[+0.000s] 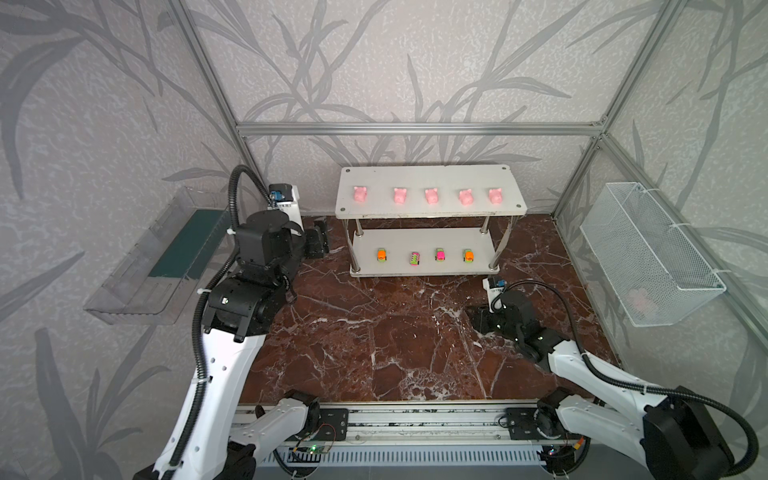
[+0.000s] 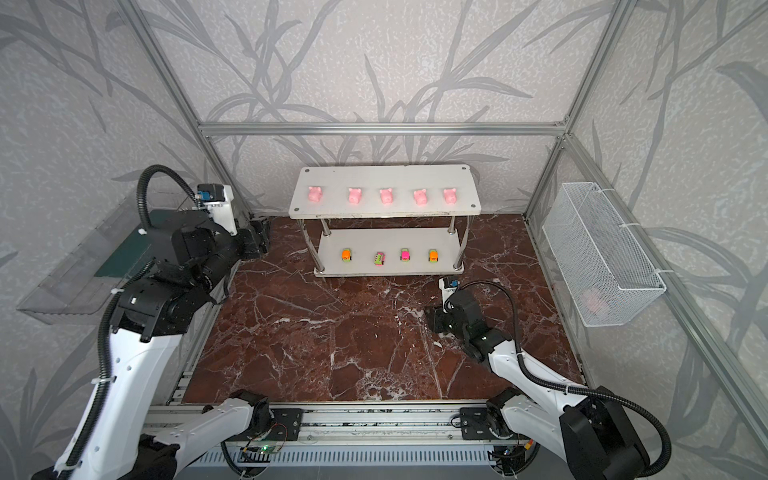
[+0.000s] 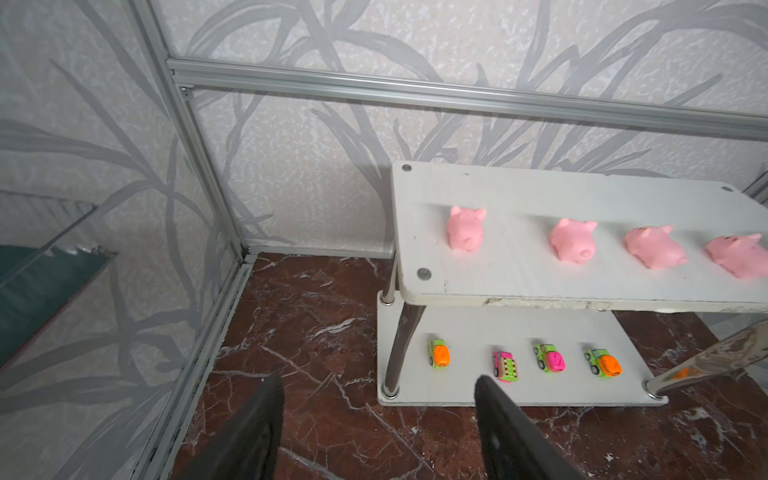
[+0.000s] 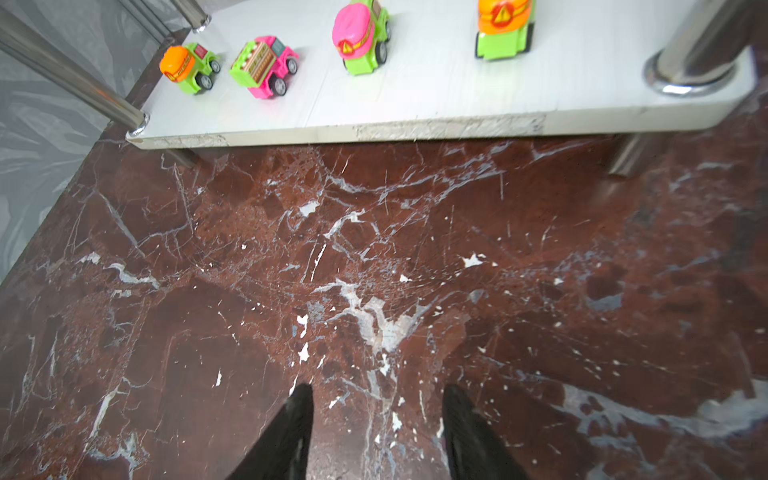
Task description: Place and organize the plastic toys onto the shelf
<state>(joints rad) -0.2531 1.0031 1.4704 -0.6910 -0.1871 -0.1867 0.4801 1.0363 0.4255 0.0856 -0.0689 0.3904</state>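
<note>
The white two-tier shelf (image 1: pixel 428 176) (image 2: pixel 386 176) stands at the back of the marble table. Several pale-pink pigs (image 1: pixel 360 194) (image 3: pixel 465 228) sit in a row on its top tier. Several toy cars (image 1: pixel 381 254) (image 4: pixel 189 68) in orange, pink and lime line its lower tier (image 4: pixel 457 95). My left gripper (image 1: pixel 326 239) (image 3: pixel 378 384) hovers left of the shelf, open, with nothing between its fingers. My right gripper (image 1: pixel 473 315) (image 4: pixel 378 391) is low over bare marble in front of the shelf's right end, open and empty.
A clear plastic tray (image 1: pixel 158 266) hangs on the left wall beside my left arm. A white wire mesh basket (image 1: pixel 648 257) hangs on the right wall with something pink (image 1: pixel 640 297) inside. Aluminium frame posts stand at the back corners.
</note>
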